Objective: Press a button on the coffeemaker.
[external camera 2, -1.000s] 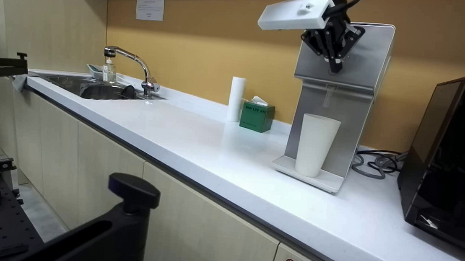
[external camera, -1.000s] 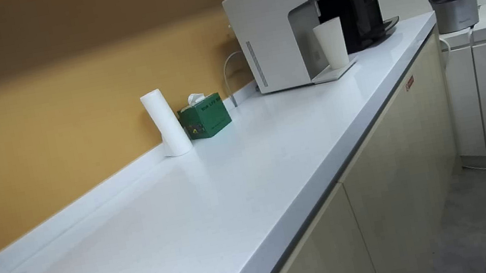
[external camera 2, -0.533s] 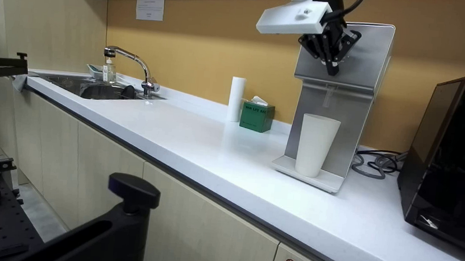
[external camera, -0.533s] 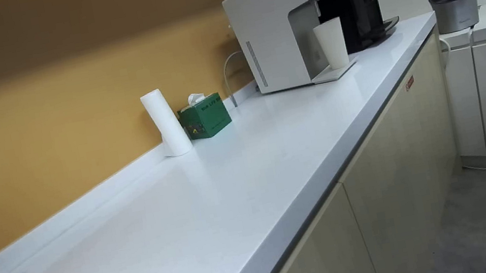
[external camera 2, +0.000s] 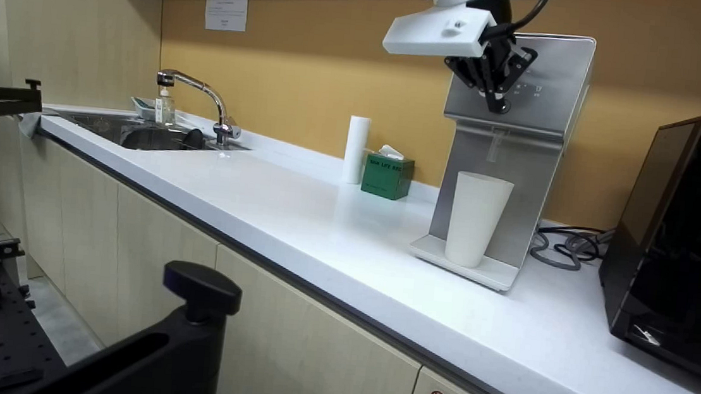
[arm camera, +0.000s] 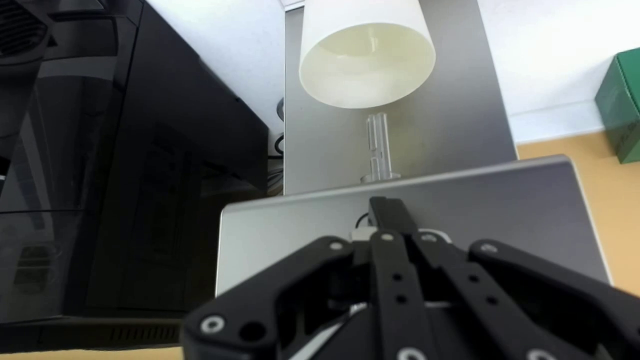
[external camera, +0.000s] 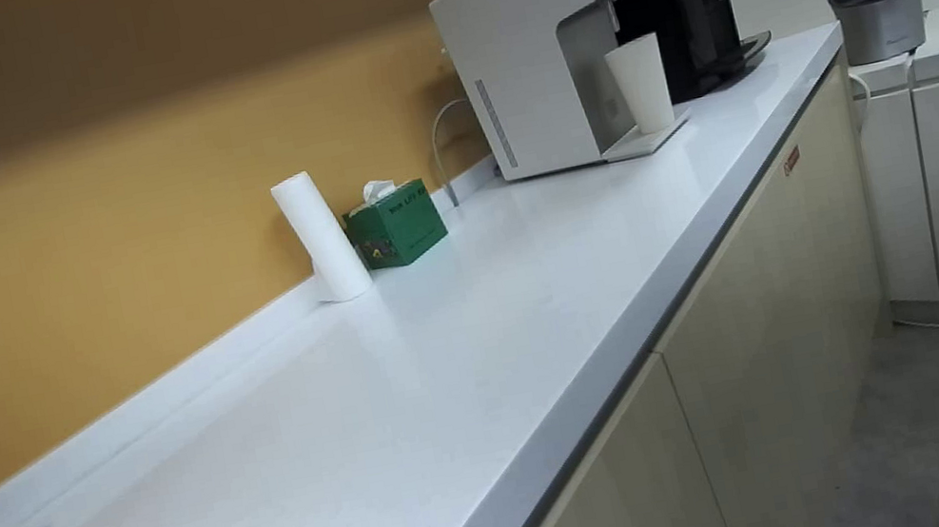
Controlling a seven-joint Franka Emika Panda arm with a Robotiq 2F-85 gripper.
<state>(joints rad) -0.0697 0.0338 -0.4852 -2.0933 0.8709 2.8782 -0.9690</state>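
The coffeemaker is a tall silver machine (external camera 2: 552, 107) with a white side (external camera: 536, 63) in an exterior view. Icons show on its upper front panel. A round button (external camera 2: 506, 107) sits low on that panel, and its edge also shows in the wrist view (arm camera: 361, 220), mostly hidden behind my fingers. My gripper (external camera 2: 496, 105) is shut and empty, fingertips together, pointing down at the panel beside the button. It also shows in the wrist view (arm camera: 391, 212). I cannot tell whether the tips touch the panel. A white cup (external camera 2: 477, 221) stands on the tray under the clear spout (arm camera: 381, 145).
A black appliance (external camera 2: 689, 246) stands beside the machine, with cables (external camera 2: 565, 244) between them. A green tissue box (external camera 2: 387, 176) and a white paper roll (external camera 2: 356, 150) stand by the wall. A sink with a tap (external camera 2: 207, 95) is at the far end of the counter (external camera 2: 299, 199).
My shut gripper has moved slightly left and down across the machine's panel. The panel icons and the round button now show beside it. The cup and machine have not moved.
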